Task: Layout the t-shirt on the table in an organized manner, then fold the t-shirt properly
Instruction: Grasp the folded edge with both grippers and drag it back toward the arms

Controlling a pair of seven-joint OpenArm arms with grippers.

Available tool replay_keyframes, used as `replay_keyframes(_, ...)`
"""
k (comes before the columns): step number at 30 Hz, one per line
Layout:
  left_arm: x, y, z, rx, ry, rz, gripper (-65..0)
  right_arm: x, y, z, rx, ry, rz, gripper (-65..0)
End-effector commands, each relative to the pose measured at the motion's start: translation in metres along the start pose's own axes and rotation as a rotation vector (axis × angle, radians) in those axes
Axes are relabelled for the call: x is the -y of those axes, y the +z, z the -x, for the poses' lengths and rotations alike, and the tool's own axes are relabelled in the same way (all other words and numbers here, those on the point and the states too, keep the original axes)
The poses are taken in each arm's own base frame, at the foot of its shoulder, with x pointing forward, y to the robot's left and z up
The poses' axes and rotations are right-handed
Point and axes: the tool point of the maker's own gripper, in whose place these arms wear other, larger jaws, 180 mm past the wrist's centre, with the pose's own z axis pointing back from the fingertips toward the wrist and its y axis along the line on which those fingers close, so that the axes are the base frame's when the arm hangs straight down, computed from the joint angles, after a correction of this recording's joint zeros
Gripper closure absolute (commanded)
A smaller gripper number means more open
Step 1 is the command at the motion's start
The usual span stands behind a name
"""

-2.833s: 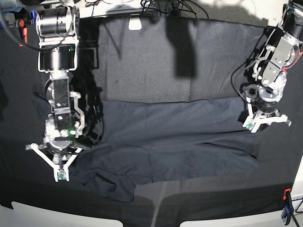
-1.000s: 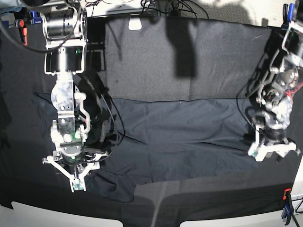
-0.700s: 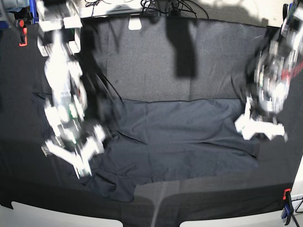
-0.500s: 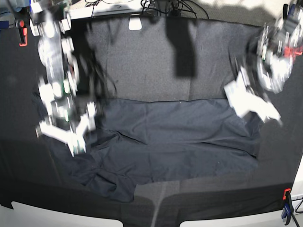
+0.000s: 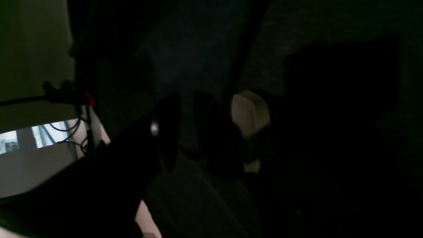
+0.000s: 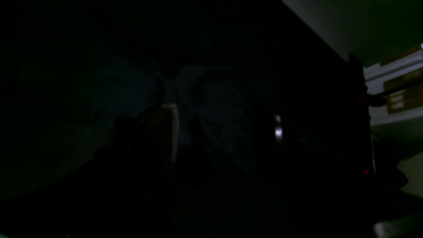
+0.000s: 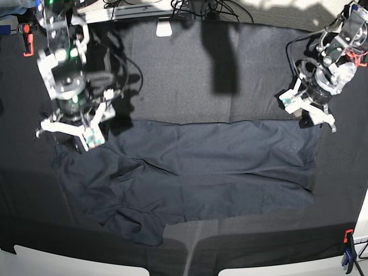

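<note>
T-shirt (image 7: 195,172) spread flat on table (image 7: 172,75); both arms' jaws spread, holding nothing

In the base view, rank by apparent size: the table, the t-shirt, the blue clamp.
1. The table, largest.
2. The t-shirt.
3. The blue clamp, smallest and partly cut off at the frame edge.

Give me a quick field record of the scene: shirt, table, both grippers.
shirt: dark navy-grey fabric t-shirt, spread wide across the table, bunched and creased at its near corner on the base view's left
table: black textured cloth surface, bare behind the shirt
left gripper: open, empty, over the shirt's far corner
right gripper: open, empty, at the shirt's opposite far corner
fold: not yet started
</note>
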Motion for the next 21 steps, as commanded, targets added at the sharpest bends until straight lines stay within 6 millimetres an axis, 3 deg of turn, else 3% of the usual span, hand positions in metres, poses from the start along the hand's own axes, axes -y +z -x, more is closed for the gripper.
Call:
replay_keyframes(1,-0.015,0.001,-0.004,0.028,-0.012,-0.039,-27.3,0.007,0.004,-0.01,0.04,0.011,0.02,-33.8)
replay_keyframes(5,-0.01,-0.001,-0.007,0.039,-0.009,-0.02,-27.3,0.003,0.005,-0.005,0.024,0.013,0.008,-33.8)
replay_keyframes(12,0.019,-0.016,0.011,-0.023,0.026,0.054,-27.3,-0.005,0.008,0.005,-0.006,0.02,-0.02,-33.8)
replay_keyframes(16,0.019,-0.024,0.016,-0.048,0.043,0.053,-27.2,-0.008,0.009,0.009,-0.016,0.042,-0.038,-33.8)
replay_keyframes(19,0.018,-0.024,0.016,-0.051,0.042,0.05,-22.7,-0.008,0.011,0.017,-0.032,0.089,-0.063,-33.8)
replay_keyframes(21,0.018,-0.024,0.016,-0.051,0.043,0.051,-15.6,-0.016,0.014,0.026,-0.055,0.136,-0.136,-33.8)
